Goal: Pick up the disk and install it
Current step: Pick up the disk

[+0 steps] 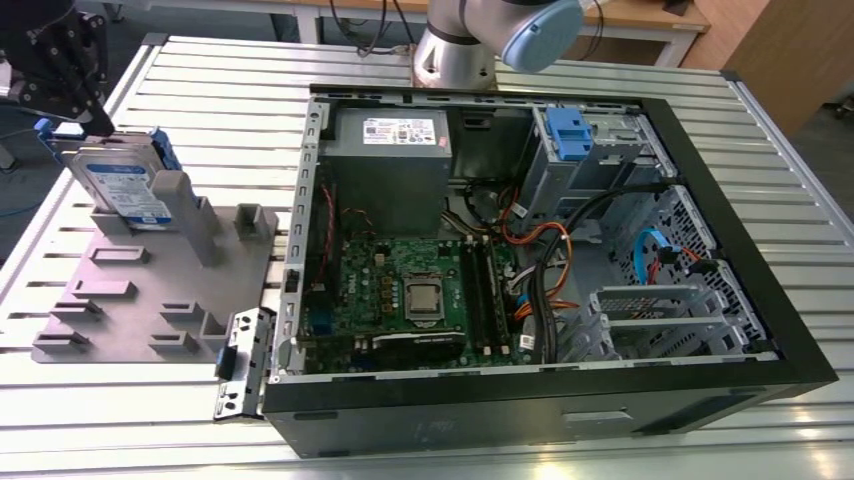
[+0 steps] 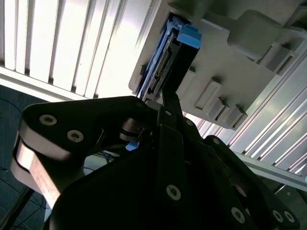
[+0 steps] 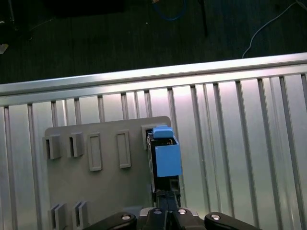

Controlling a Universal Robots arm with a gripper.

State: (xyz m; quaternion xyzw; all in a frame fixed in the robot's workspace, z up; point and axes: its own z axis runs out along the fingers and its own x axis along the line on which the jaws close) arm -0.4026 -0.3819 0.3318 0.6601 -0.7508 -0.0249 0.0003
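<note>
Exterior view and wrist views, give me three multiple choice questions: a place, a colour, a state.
1. Where is the flat silver-grey metal disk?
A) standing on edge in the grey slotted holder plate
B) flat on the table slats
C) hanging in mid-air
2. What colour is its plastic carrier frame?
A) red
B) yellow
C) blue
3. The black computer case is
A) closed
B) open, insides showing
C) upside down
Answers: 1 A, it stands in the plate beside the case; 2 C, blue in both wrist views; 3 B, its green circuit board shows.
</note>
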